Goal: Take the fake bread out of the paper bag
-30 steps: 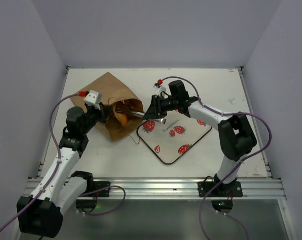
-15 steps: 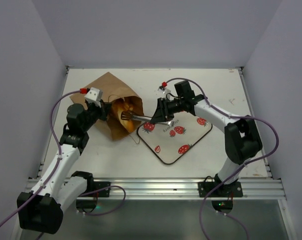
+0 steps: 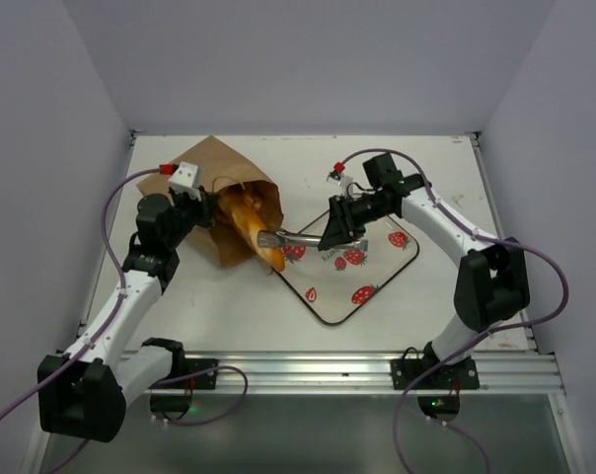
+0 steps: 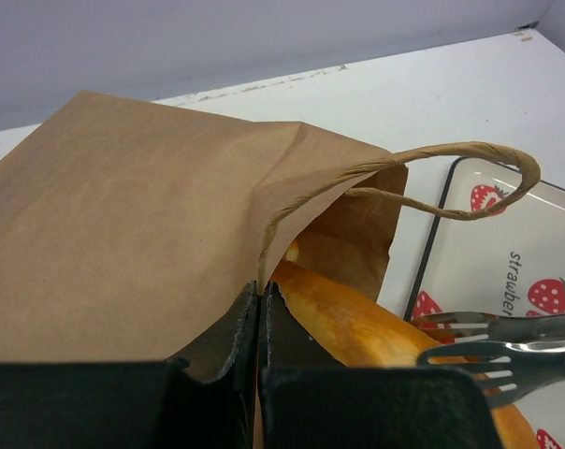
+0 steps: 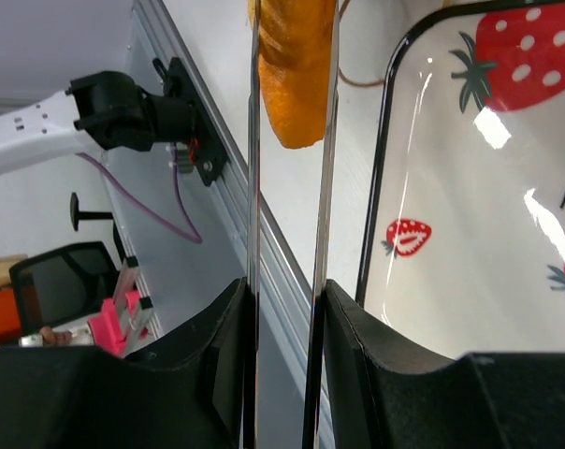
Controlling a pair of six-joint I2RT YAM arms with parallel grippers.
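The brown paper bag (image 3: pixel 201 176) lies on its side at the back left, mouth facing right. My left gripper (image 3: pixel 205 211) is shut on the bag's upper rim (image 4: pixel 261 281) and holds the mouth up. My right gripper (image 3: pixel 339 229) is shut on a pair of metal tongs (image 3: pixel 296 239), its fingers (image 5: pixel 353 346) pressing both arms together. The tongs (image 5: pixel 325 168) pinch a long golden piece of fake bread (image 3: pixel 254 232), which sticks halfway out of the bag toward the tray. The same piece of fake bread (image 4: pixel 357 323) shows in the left wrist view, and its tip (image 5: pixel 296 65) in the right wrist view. Deeper bag contents are hidden.
A white strawberry-printed tray (image 3: pixel 377 281) with a dark rim lies right of the bag, below the tongs. A twisted-paper bag handle (image 4: pixel 470 159) loops out over the tray's corner (image 4: pixel 470 243). The aluminium rail (image 3: pixel 298 370) with both arm bases runs along the near edge.
My right arm has drawn back to the right with the tongs, pulling the long bread partly out of the bag mouth. The left gripper has kept its hold on the bag rim.
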